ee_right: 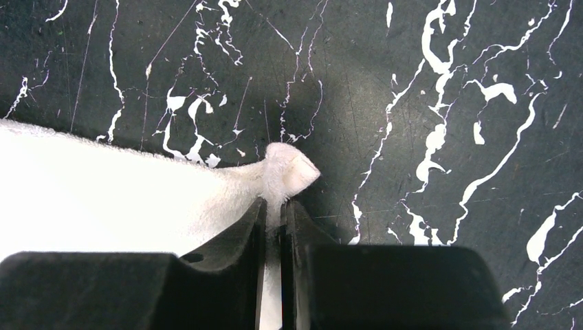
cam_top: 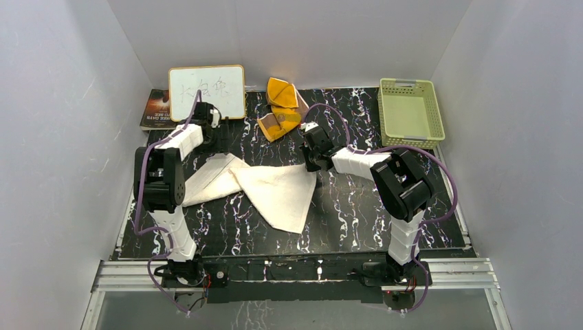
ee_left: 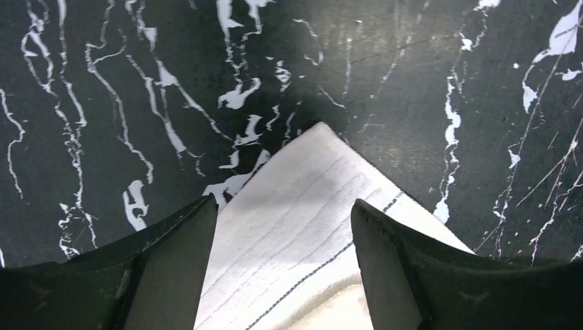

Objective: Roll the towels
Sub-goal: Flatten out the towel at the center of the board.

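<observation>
The large cream-white towel (cam_top: 275, 189) lies crumpled and partly folded on the black marble table (cam_top: 357, 206). My right gripper (cam_top: 313, 163) is shut on its right corner. In the right wrist view the fingers (ee_right: 276, 203) pinch the cloth, and a small tuft (ee_right: 292, 168) pokes out past the tips. My left gripper (cam_top: 208, 139) hovers open over the towel's far left corner. In the left wrist view that striped corner (ee_left: 302, 227) lies flat between the spread fingers (ee_left: 283, 203), untouched. The orange-yellow towel (cam_top: 280, 110) sits bunched at the back centre, away from both grippers.
A white board with writing (cam_top: 206, 91) leans at the back left, with a book (cam_top: 157, 108) beside it. A pale green basket (cam_top: 410, 112) stands at the back right. White walls enclose the table on three sides.
</observation>
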`<move>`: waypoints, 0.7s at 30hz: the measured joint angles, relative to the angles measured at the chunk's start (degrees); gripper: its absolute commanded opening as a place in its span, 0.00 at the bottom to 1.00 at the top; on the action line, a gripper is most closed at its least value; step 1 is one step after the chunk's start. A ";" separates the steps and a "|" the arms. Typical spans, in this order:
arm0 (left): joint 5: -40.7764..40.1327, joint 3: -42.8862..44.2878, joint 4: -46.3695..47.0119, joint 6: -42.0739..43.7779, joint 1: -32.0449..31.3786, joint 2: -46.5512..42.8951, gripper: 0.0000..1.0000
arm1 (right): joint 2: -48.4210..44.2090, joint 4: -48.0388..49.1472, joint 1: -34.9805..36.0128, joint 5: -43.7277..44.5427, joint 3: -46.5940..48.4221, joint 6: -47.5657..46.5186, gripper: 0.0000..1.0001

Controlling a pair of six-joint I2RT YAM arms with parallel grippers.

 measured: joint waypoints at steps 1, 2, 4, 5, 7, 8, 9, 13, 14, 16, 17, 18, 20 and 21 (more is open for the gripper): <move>-0.66 -0.44 0.94 0.44 -0.66 0.00 0.70 | 0.00 0.00 -0.02 -0.11 0.00 -0.07 0.06; -1.25 -0.68 1.44 0.76 -1.22 0.04 0.70 | 0.00 0.00 -0.04 -0.17 0.00 -0.11 0.06; -2.38 -0.76 2.36 1.29 -2.08 0.55 0.70 | 0.00 0.00 -0.11 -0.37 -0.02 -0.11 0.06; -2.93 -0.76 2.84 1.51 -2.23 0.96 0.70 | -0.02 0.00 -0.13 -0.42 -0.04 -0.13 0.06; -4.02 -0.79 3.61 1.90 -2.25 1.90 0.70 | -0.09 0.00 -0.17 -0.48 -0.09 -0.20 0.06; -4.50 -0.76 3.82 2.10 -2.25 2.38 0.69 | -0.15 -0.04 -0.22 -0.55 -0.11 -0.28 0.06; -4.61 -0.74 4.11 2.10 -2.25 2.89 0.69 | -0.17 -0.11 -0.28 -0.59 -0.15 -0.31 0.06; -5.18 -0.68 4.76 2.29 -2.27 3.08 0.60 | -0.33 -0.46 -0.55 -0.76 -0.20 -0.33 0.06; -5.16 -0.68 4.85 2.32 -2.29 3.10 0.55 | -0.35 -0.50 -0.61 -0.79 -0.20 -0.33 0.06; -5.01 -0.79 5.35 2.47 -2.43 3.21 0.13 | -0.52 -0.50 -0.74 -0.83 -0.42 -0.33 0.06; -4.72 -1.01 5.79 2.45 -2.47 3.21 0.00 | -0.72 -0.57 -0.85 -0.85 -0.63 -0.35 0.06; -4.37 -1.27 6.34 2.58 -2.62 3.21 0.00 | -1.07 -0.87 -0.90 -0.87 -0.90 -0.33 0.06; -4.22 -1.49 6.80 3.13 -2.91 3.21 0.00 | -1.38 -1.60 -1.22 -0.96 -0.92 -0.35 0.06; -4.22 -1.51 6.84 3.37 -2.95 3.23 0.00 | -1.70 -2.23 -1.44 -1.03 -0.94 -0.35 0.06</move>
